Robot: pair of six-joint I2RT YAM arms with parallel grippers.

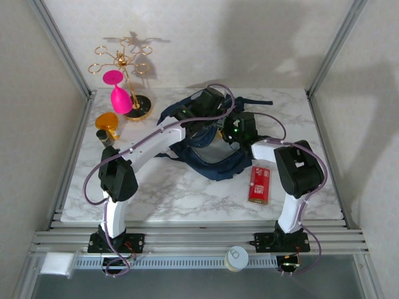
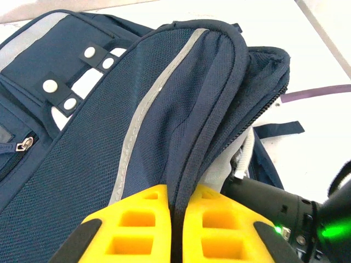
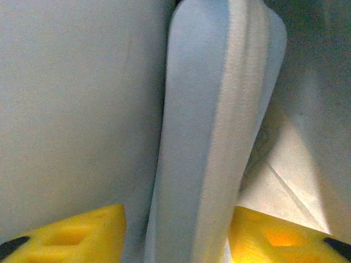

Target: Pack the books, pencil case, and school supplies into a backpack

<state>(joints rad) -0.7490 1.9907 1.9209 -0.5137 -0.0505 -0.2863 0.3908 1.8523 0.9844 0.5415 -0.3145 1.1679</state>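
- The left hand [image 2: 178, 200] is pinched shut on the raised rim of the backpack [image 2: 82, 164] and holds the mouth open. The mesh could slip from the pads, and the flap would then drop onto the right arm.
- The right hand [image 3: 178, 230] is inside the backpack, spread either side of the pencil case [image 3: 219, 109]. One finger [image 3: 71, 233] stands apart from the case, so nothing is clamped.
- The pencil case stands on end against the pale lining. On withdrawal a finger could drag or tip it, or catch the zipper edge.
- The school supplies [image 1: 259, 185] lie on the table [image 1: 187, 196], just near-right of the backpack. A right-elbow sweep could knock them towards the near edge.
- Open room lies near and left of the backpack. The gold stand [image 1: 124, 62] crowds the far-left corner.
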